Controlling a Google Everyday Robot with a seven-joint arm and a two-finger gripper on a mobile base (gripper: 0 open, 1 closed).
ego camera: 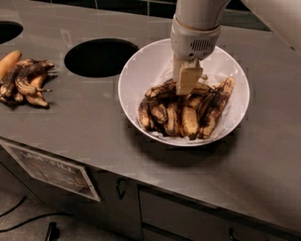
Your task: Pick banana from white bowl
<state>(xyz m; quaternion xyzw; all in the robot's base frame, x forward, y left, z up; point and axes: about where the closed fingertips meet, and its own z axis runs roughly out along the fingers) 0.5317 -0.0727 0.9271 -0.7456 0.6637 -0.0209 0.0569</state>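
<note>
Grey surface [70, 136] with a dark round cutout [99, 57] left of the white bowl [136, 70]. The bowl holds a heap of brown-streaked bananas [188, 117]. A separate dark bunch [23, 82] sits well apart at far left. End effector [186, 88] points down into the bowl, tip at the heap's top; grip state cannot be told. The banana [160, 90], long and near-black, lies across the heap's back, just beside the tip.

White rounded arm [200, 12]; dotted vent [201, 45] on wrist [186, 35]; cream end effector [186, 86] over white bowl [136, 75].
</note>
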